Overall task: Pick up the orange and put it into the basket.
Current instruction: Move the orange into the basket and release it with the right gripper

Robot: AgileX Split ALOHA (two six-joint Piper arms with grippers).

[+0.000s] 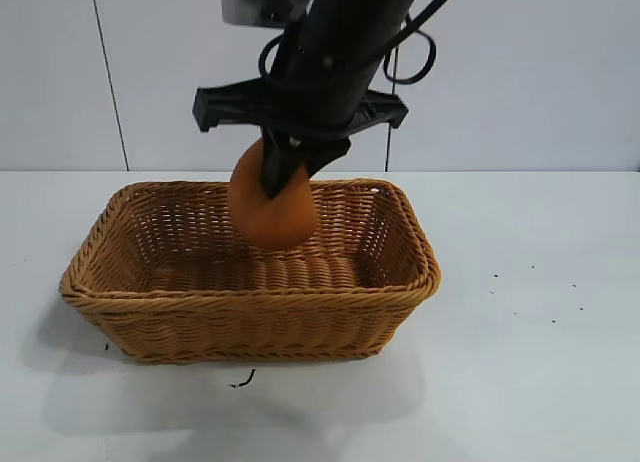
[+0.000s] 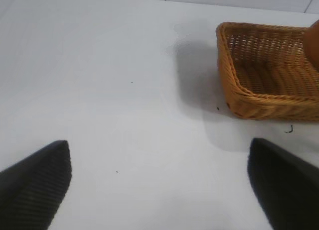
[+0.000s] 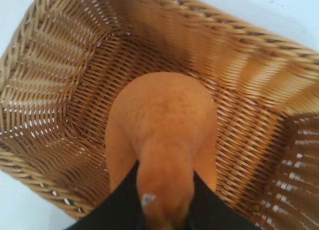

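The orange [image 1: 270, 214] hangs in the air over the woven basket [image 1: 250, 317], above its middle and clear of its floor. My right gripper [image 1: 285, 172] is shut on the orange's knobby top, its black fingers pinching it from both sides. From the right wrist the orange [image 3: 162, 125] fills the centre, with the basket floor [image 3: 75, 90] beneath it and the right gripper [image 3: 164, 205] squeezing the knob. My left gripper [image 2: 159, 182] stands wide open over bare table, well away from the basket [image 2: 269, 98], nothing between its fingers. A sliver of the orange [image 2: 314, 43] shows at that view's edge.
The white table [image 1: 540, 332] spreads around the basket, with a few dark specks on it and a small dark scrap [image 1: 243, 380] in front of the basket. A pale wall [image 1: 60, 72] stands behind.
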